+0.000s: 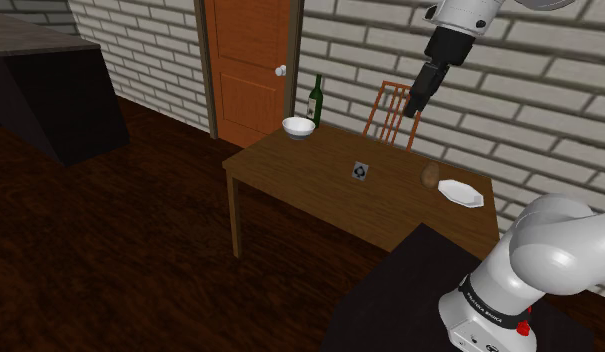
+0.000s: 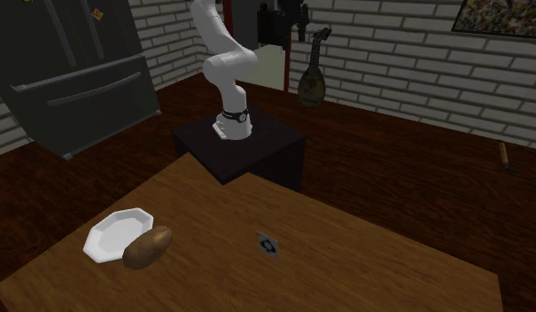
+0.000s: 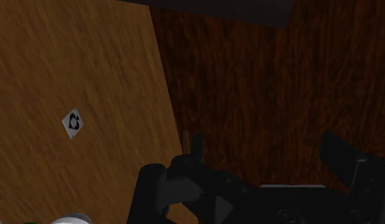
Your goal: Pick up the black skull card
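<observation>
- Wooden table carries the pale card with a black emblem, lying flat at mid-frame in the shoulder view.
- Likely thin, light, stiff and slippery; pinching across two opposite edges looks best.
- Farther off, upper right, the gripper hangs spread and empty, the card well below, toward lower left.

All views are rather dim. The wooden floor is very dark, the brick wall and the white plate are the brightest, and the table top is lit evenly.
</observation>
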Tool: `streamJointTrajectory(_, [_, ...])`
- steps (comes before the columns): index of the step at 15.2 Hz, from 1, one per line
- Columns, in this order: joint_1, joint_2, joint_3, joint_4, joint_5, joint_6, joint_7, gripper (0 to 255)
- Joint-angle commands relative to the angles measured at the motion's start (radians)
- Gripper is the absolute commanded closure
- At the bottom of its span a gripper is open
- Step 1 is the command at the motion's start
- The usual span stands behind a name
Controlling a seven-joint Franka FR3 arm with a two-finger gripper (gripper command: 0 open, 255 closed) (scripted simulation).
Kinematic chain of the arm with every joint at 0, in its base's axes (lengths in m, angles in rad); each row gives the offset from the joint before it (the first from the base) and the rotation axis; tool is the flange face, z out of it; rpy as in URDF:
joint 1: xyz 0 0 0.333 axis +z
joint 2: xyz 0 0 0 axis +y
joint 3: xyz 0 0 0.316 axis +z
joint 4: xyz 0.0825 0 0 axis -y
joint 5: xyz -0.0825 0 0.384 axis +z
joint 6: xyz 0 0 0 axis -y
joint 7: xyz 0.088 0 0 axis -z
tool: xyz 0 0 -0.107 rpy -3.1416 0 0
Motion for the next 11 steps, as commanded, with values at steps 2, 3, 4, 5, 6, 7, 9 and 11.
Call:
streamJointTrajectory(2, [-0.009, 0.015, 0.006, -0.017, -0.002, 0.037, 0.016, 0])
streamJointTrajectory(3, [-0.019, 0.031, 0.011, -0.033, -0.005, 0.074, 0.033, 0])
streamJointTrajectory(4, [-0.029, 0.049, 0.016, -0.048, -0.008, 0.11, 0.049, 0])
streamJointTrajectory(5, [-0.038, 0.067, 0.021, -0.061, -0.011, 0.147, 0.066, 0])
streamJointTrajectory(6, [-0.048, 0.087, 0.027, -0.074, -0.014, 0.183, 0.083, 0])
streamJointTrajectory(7, [-0.058, 0.108, 0.031, -0.084, -0.017, 0.219, 0.101, 0])
streamJointTrajectory(9, [-0.078, 0.153, 0.04, -0.103, -0.025, 0.291, 0.136, 0])
streamJointTrajectory(11, [-0.099, 0.202, 0.049, -0.116, -0.035, 0.361, 0.172, 0])
